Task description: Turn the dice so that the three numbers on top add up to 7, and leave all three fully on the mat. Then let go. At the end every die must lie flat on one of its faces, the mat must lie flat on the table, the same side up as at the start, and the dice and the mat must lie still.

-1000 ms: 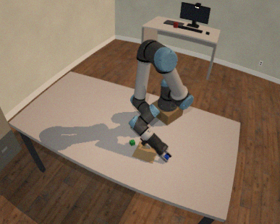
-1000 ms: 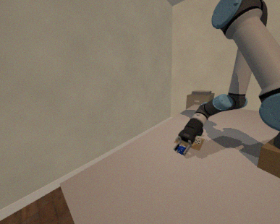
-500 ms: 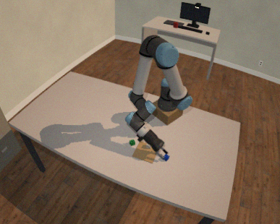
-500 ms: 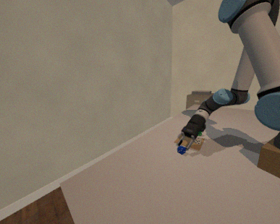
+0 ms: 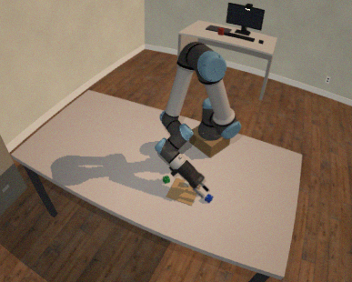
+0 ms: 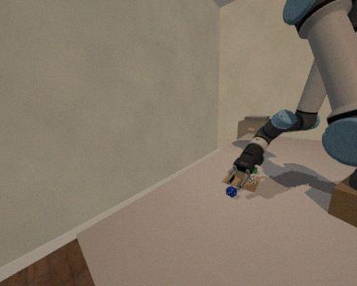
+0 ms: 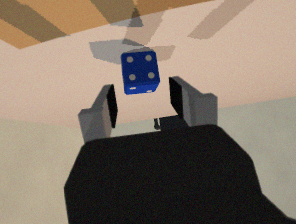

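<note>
A blue die (image 7: 140,72) lies flat on the table just beyond my fingertips, with a four-pip face turned toward the wrist camera. It is off the tan mat (image 5: 183,191), close to the mat's right edge (image 5: 209,197). My gripper (image 7: 142,94) is open and empty, with its fingers apart from the die and low over the table (image 5: 202,188). A green die (image 5: 165,179) lies on the table just off the mat's left side. In the exterior view a pale die with dark pips (image 6: 251,183) seems to sit on the mat behind the gripper (image 6: 241,177); its top number is too small to read.
The arm's base stands on a wooden block (image 5: 209,142) behind the mat. The table's front edge runs a short way in front of the blue die. A desk with a monitor (image 5: 245,17) stands far back in the room.
</note>
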Action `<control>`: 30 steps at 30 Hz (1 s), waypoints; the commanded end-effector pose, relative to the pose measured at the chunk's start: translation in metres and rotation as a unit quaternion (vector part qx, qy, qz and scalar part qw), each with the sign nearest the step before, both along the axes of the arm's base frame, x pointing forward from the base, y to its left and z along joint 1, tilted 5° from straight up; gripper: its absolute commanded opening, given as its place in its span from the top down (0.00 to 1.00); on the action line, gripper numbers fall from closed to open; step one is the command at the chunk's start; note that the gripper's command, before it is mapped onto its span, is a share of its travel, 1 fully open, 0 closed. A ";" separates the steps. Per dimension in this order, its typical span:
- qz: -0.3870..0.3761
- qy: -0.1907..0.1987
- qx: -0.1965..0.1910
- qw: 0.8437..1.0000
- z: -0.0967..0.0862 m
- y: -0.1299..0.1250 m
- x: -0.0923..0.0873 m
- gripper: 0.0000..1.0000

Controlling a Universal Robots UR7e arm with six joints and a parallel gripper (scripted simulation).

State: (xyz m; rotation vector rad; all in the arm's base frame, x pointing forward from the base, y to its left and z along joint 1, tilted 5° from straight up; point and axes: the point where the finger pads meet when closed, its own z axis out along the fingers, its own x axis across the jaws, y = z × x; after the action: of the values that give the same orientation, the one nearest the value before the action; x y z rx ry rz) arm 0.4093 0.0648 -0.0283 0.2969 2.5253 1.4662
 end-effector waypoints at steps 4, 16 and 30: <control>0.000 -0.001 0.000 1.000 0.019 0.001 -0.001 0.13; 0.000 -0.001 0.000 1.000 0.053 0.002 -0.003 0.13; 0.000 0.001 -0.004 1.000 0.058 0.003 -0.004 0.13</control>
State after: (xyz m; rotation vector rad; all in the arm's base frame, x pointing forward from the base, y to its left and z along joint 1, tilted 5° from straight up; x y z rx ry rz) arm 0.4054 0.0670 0.0290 0.2962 2.5268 1.4639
